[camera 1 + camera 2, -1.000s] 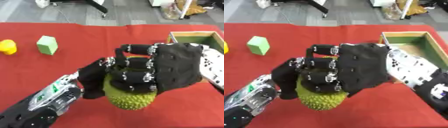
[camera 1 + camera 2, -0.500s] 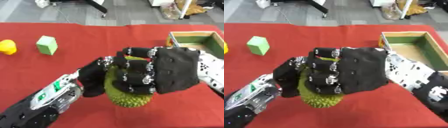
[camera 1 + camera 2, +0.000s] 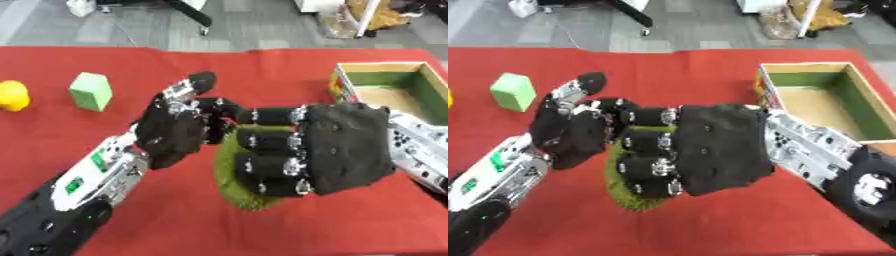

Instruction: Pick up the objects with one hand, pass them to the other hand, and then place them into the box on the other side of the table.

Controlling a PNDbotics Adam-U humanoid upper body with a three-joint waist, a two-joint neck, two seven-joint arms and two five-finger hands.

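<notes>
Yellow toy (image 3: 12, 95) shows fully only in the left eye view.

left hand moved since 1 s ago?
Yes. The left hand has opened and come off the spiky green fruit, shifting left toward the green block; the right hand now holds the fruit.
</notes>
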